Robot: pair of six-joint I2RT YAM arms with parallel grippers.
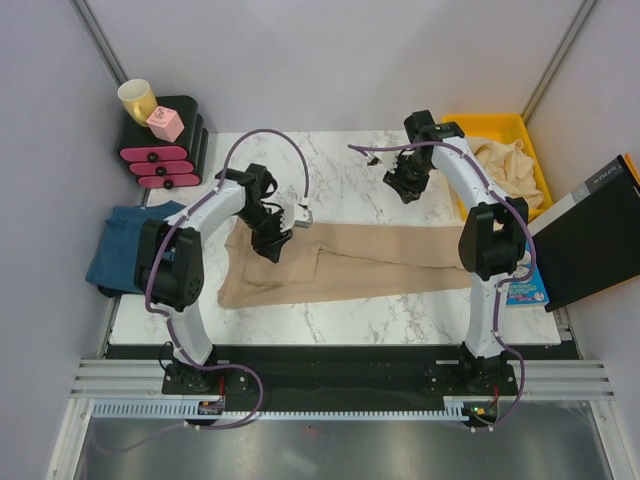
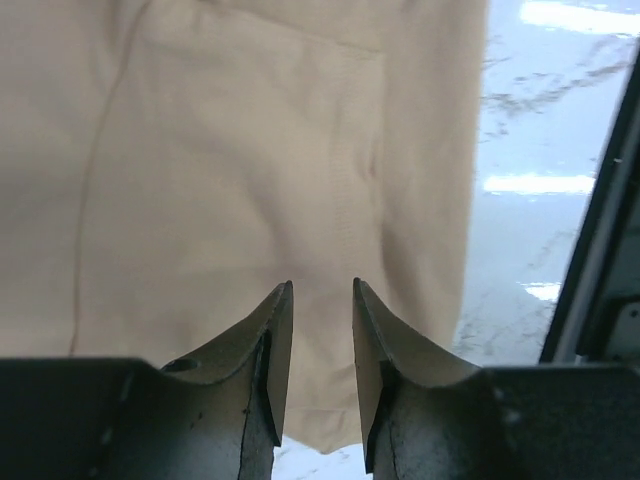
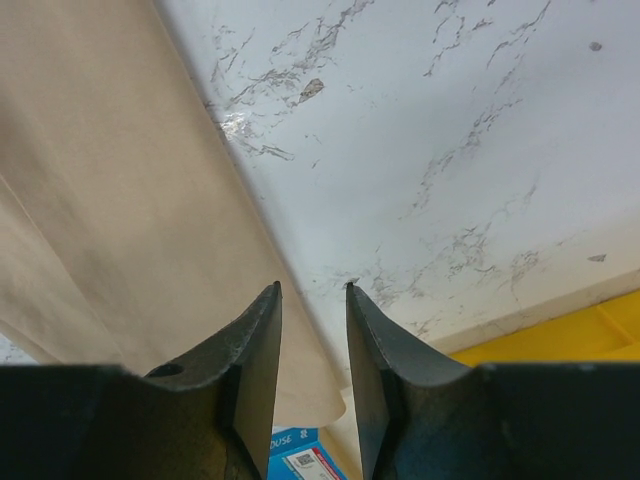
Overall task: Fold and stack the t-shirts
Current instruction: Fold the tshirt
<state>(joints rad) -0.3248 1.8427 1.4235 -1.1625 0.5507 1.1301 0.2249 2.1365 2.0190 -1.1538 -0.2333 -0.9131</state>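
Pale grey partition walls [image 1: 330, 60] enclose a white marble-patterned table [image 1: 340, 170] with bright glare on its surface.

A robotics lab test cell: a marble-patterned table [image 1: 340, 315] boxed in by grey partition panels [image 1: 330, 60] behind and to both sides of it, with the left arm [image 1: 172, 262] and right arm [image 1: 490, 240] bolted to an aluminium rail [image 1: 340, 378] along its near edge and a yellow bin [image 1: 495, 122] at its far right corner.

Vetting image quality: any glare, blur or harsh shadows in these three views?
Top external: even light, sharp, only soft shadows. Left wrist: bright glare streaks on the table, fabric seams readable. Right wrist: fingers dark, table veining crisp.
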